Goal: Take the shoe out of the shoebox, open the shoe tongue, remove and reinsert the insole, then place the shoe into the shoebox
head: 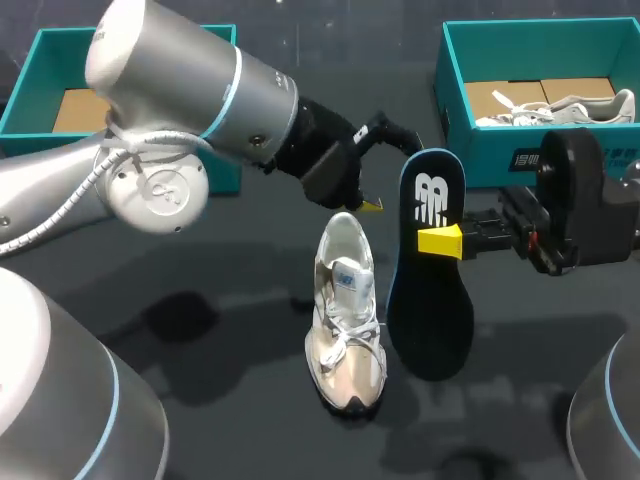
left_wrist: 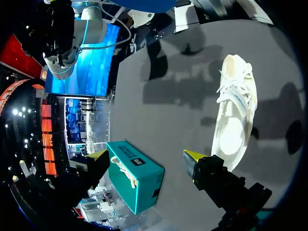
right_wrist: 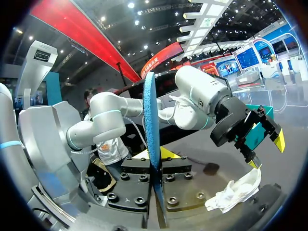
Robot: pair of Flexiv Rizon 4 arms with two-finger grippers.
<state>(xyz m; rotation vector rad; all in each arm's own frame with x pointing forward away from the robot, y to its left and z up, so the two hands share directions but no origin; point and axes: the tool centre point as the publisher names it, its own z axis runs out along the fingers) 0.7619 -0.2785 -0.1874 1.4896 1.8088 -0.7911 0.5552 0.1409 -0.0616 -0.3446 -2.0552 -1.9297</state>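
Right tool (head: 446,241) pinches dark insole (head: 430,300), blue-edged, white logo; cream shoe (head: 346,335) upright.

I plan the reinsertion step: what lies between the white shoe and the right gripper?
Only the dark blue insole, clamped in the right gripper, close beside the shoe; the head view shows it.

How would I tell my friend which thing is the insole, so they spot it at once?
Look at the middle of the dark table, where a white shoe sits. Right beside it the right gripper pinches the insole: the only flat, dark blue, foot-shaped sheet, with a white mark near its top.
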